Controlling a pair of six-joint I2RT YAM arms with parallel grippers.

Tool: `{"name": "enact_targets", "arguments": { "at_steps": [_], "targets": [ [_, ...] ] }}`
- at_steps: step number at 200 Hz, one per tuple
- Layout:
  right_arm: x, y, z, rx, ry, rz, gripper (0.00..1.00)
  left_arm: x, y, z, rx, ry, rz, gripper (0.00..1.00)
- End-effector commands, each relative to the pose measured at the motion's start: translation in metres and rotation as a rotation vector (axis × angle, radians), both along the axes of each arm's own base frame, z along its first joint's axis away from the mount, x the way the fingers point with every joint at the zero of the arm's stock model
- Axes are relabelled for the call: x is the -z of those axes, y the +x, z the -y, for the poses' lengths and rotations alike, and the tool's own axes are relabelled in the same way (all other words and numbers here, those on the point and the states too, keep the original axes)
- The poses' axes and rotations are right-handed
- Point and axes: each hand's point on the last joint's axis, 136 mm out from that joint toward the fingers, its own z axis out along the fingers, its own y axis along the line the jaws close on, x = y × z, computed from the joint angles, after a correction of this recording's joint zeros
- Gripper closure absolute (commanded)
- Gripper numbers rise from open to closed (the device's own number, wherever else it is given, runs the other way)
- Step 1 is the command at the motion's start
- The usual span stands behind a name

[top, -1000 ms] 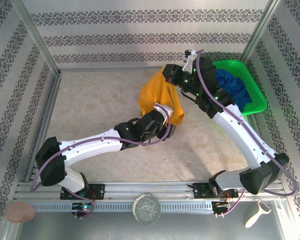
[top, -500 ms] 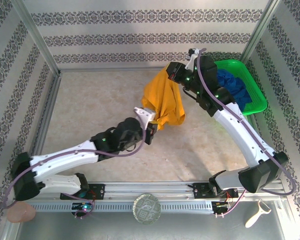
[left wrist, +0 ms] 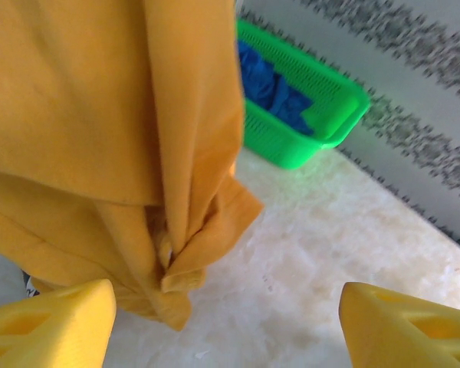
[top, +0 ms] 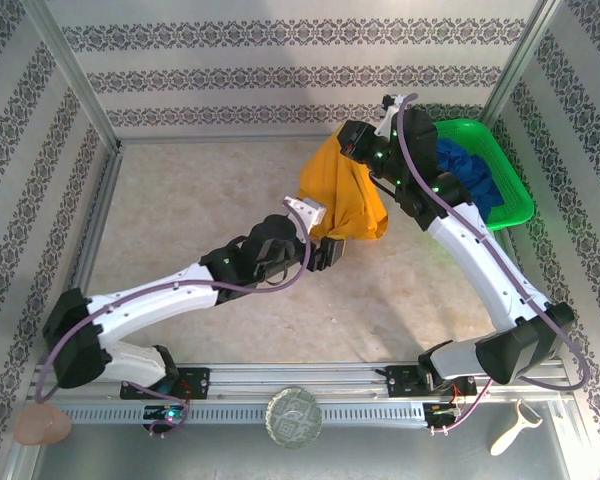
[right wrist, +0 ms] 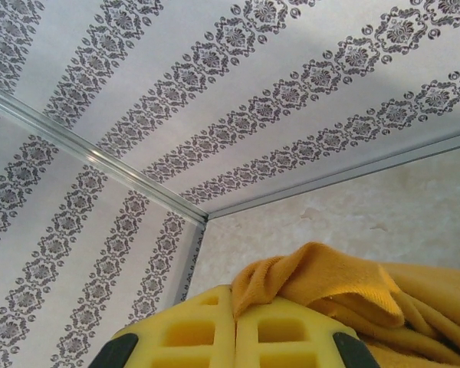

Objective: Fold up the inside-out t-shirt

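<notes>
Camera overhead first: the t-shirt point(top: 345, 195) hangs bunched from my right hand point(top: 352, 140) toward the back of the bench point(top: 180, 220). It is just beside the green basket point(top: 520, 205) that holds the blue garment point(top: 465, 170). My left hand point(top: 330, 250) sits low at the dangling lower edge, and from up here I can't tell if it touches the cloth.

Left wrist view: both fingers point(left wrist: 50, 318) stand wide apart with nothing between them, so that hand is open. The cloth hangs in folds just ahead and to the left, with a loose corner drooping toward the bench. Whether it rests there I can't say.

Right wrist view: the pads point(right wrist: 230, 330) are pressed together with a ridge of yellow cloth pinched in them, so the right hand is gripping the t-shirt.

I read this as the opening step, getting the t-shirt spread before any fold, since nothing lies flat yet. Next the left hand needs to close on that low corner, then the right hand can let go. The risk I see is catching several layers at once.
</notes>
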Motion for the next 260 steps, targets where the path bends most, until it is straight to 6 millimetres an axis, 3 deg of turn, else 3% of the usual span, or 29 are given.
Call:
{"name": "enact_targets", "arguments": {
  "at_steps": [1,31,43,63,78,84,106,128,146,160,170,193,222,260],
  "targets": [
    [-0.037,-0.008,-0.003,-0.009,0.055,0.097,1.00,-0.005,0.015,0.005,0.018,-0.020,-0.010,0.22],
    [-0.038,-0.011,-0.006,-0.015,0.058,0.100,1.00,0.011,0.030,0.021,0.052,-0.015,-0.061,0.20],
    [-0.039,-0.009,-0.006,-0.010,0.060,0.099,1.00,0.020,0.030,0.028,0.078,-0.009,-0.096,0.27],
    [-0.039,-0.002,-0.005,0.003,0.059,0.094,1.00,0.033,0.020,0.039,0.143,-0.021,-0.169,0.72],
    [-0.039,0.006,-0.003,0.020,0.068,0.087,1.00,0.035,0.010,0.038,0.169,-0.043,-0.204,1.00],
    [-0.037,0.010,-0.002,0.031,0.066,0.085,1.00,0.032,0.007,0.037,0.172,-0.055,-0.210,1.00],
    [-0.027,0.030,0.009,0.098,0.049,0.061,1.00,-0.004,-0.001,0.030,0.186,-0.133,-0.186,1.00],
    [-0.003,0.053,0.027,0.191,0.045,0.003,1.00,-0.070,-0.003,0.021,0.201,-0.296,-0.154,1.00],
    [0.019,0.070,0.037,0.219,0.034,-0.049,1.00,-0.127,0.007,0.008,0.197,-0.463,-0.130,1.00],
    [0.032,0.081,0.024,0.107,0.016,-0.098,0.46,-0.160,0.024,-0.005,0.169,-0.578,-0.144,1.00],
    [0.041,0.085,0.021,0.056,-0.012,-0.134,0.28,-0.179,0.040,-0.015,0.143,-0.654,-0.153,1.00],
    [0.052,0.064,0.026,0.020,-0.052,-0.119,0.19,-0.209,0.080,-0.035,0.120,-0.810,-0.170,1.00],
    [0.065,0.007,0.045,0.015,-0.110,-0.055,0.14,-0.240,0.112,-0.054,0.102,-0.912,-0.135,1.00],
    [0.126,-0.074,0.038,-0.075,-0.227,-0.014,0.10,-0.264,0.128,-0.064,0.088,-0.957,-0.116,1.00]
  ]
}}
